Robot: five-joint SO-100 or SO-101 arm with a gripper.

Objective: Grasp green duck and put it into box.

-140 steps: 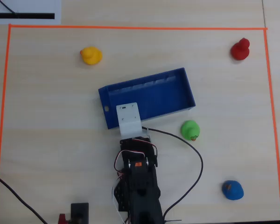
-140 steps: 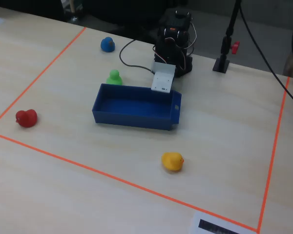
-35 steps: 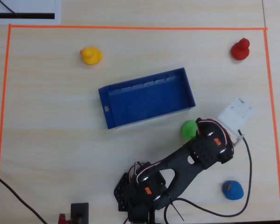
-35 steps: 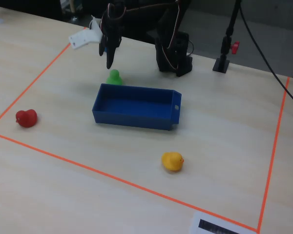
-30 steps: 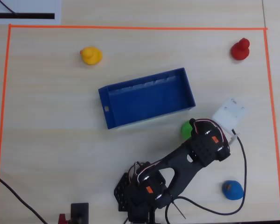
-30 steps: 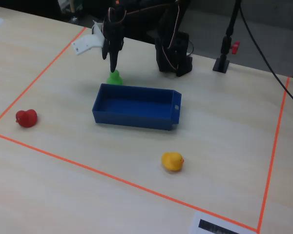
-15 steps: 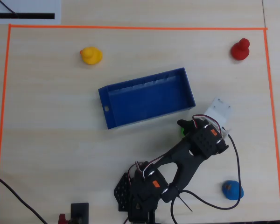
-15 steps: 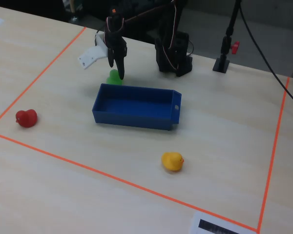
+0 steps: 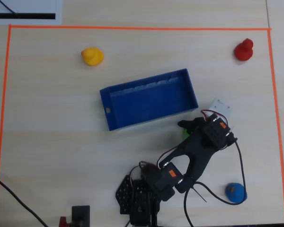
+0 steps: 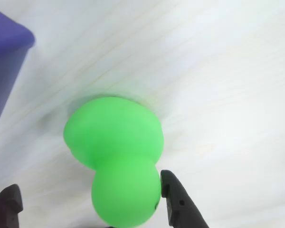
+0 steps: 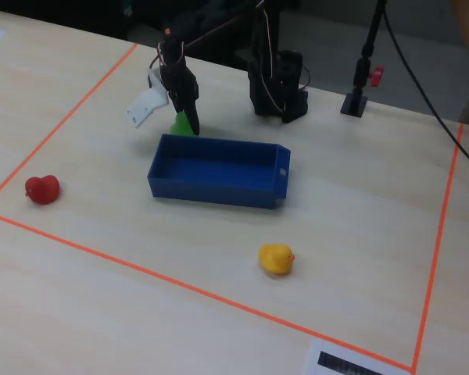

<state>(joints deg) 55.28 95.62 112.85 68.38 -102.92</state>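
The green duck sits on the light wooden table, filling the lower middle of the wrist view, its round head toward the camera. My gripper is open around the head. The right finger is against the head and the left finger stands well clear of it. In the overhead view the gripper covers most of the duck, just off the right end of the box. The fixed view shows the duck behind the dark blue box, under the gripper. The box corner shows top left.
A yellow duck lies beyond the box, a red duck at the far right corner and a blue duck near the arm's base. A white part sits beside the gripper. Orange tape frames the work area.
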